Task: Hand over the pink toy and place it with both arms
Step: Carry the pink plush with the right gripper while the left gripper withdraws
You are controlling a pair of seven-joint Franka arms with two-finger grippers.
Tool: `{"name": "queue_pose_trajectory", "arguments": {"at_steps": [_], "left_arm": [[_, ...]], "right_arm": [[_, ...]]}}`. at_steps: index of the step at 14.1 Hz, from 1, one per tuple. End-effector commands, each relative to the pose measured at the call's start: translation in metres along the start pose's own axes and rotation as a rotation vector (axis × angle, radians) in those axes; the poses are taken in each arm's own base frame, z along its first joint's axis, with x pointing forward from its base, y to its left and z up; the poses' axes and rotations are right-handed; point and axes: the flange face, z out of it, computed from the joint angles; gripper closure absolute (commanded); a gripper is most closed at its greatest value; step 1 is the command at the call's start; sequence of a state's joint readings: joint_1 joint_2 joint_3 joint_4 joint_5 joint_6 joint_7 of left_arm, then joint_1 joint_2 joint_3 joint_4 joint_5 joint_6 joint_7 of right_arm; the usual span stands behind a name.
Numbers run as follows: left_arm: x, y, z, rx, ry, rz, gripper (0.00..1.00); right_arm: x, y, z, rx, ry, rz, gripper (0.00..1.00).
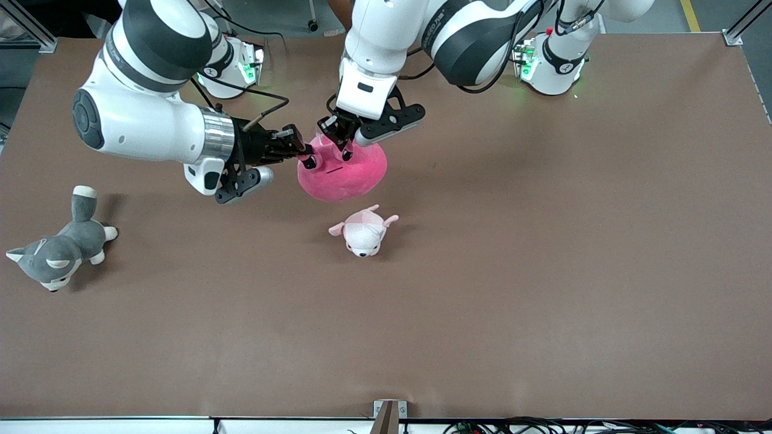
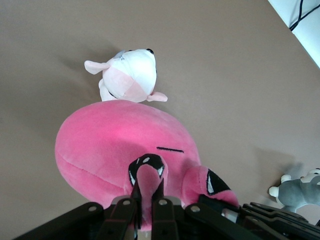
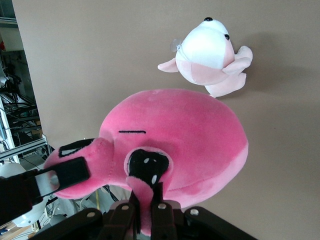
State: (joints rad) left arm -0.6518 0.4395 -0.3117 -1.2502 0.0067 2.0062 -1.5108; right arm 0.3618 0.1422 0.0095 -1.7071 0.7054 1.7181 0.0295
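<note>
The pink toy [image 1: 345, 173], a round hot-pink plush with black angry eyes, hangs between both grippers well above the brown table. My left gripper [image 1: 341, 135] comes down from above and is shut on one ear; in the left wrist view [image 2: 147, 189] the ear sits pinched between its fingers. My right gripper [image 1: 303, 152] reaches in from the right arm's end and is shut on the other ear, as the right wrist view [image 3: 148, 199] shows. The toy's body fills the middle of both wrist views [image 2: 110, 145] [image 3: 195, 135].
A small pale pink-and-white plush animal [image 1: 363, 231] lies on the table [image 1: 543, 271] just nearer the front camera than the pink toy. A grey-and-white plush dog [image 1: 57, 253] lies toward the right arm's end of the table.
</note>
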Motion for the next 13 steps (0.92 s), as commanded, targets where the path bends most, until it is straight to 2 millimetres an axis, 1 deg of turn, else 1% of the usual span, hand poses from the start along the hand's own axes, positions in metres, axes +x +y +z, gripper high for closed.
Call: {"name": "queue_pose_trajectory", "arguments": {"at_steps": [1, 2, 3, 4, 5, 6, 7, 8, 9, 10, 11, 12, 13], "left_arm": [[0.002, 0.001, -0.024, -0.021, 0.012, -0.012, 0.25], [0.003, -0.001, -0.032, -0.017, 0.020, -0.004, 0.01], [0.003, -0.004, -0.038, -0.003, 0.021, -0.007, 0.00], [0.005, -0.009, -0.039, 0.034, 0.025, -0.008, 0.00], [0.014, -0.016, -0.052, 0.063, 0.034, -0.014, 0.00], [0.031, -0.022, -0.064, 0.076, 0.046, -0.012, 0.00], [0.047, -0.029, -0.083, 0.081, 0.060, 0.008, 0.00], [0.061, -0.039, -0.095, 0.105, 0.068, 0.026, 0.00], [0.083, -0.049, -0.111, 0.125, 0.078, 0.048, 0.00], [0.104, -0.060, -0.126, 0.139, 0.086, 0.069, 0.00], [0.129, -0.074, -0.142, 0.165, 0.094, 0.093, 0.00], [0.151, -0.087, -0.152, 0.185, 0.096, 0.098, 0.00], [0.176, -0.101, -0.163, 0.210, 0.103, 0.106, 0.00]], "right_arm": [[-0.001, -0.002, -0.003, 0.010, -0.010, -0.008, 0.99], [-0.002, -0.002, -0.002, 0.009, -0.015, -0.010, 0.99], [-0.003, -0.002, -0.003, 0.010, -0.019, -0.010, 0.99], [-0.003, -0.001, -0.006, 0.009, -0.015, -0.008, 0.99], [-0.004, 0.000, -0.009, 0.010, -0.011, -0.007, 1.00], [-0.003, 0.004, -0.013, 0.011, -0.005, 0.000, 1.00], [-0.002, 0.013, -0.021, 0.005, -0.002, 0.006, 1.00], [0.000, 0.027, -0.032, -0.016, 0.009, -0.007, 1.00], [0.002, 0.046, -0.047, -0.020, 0.021, -0.019, 1.00], [0.003, 0.073, -0.068, -0.013, 0.041, -0.023, 1.00], [0.004, 0.100, -0.086, -0.003, 0.059, -0.026, 1.00], [0.005, 0.131, -0.102, 0.002, 0.083, -0.027, 1.00], [0.004, 0.158, -0.117, -0.015, 0.105, -0.027, 1.00]]}}
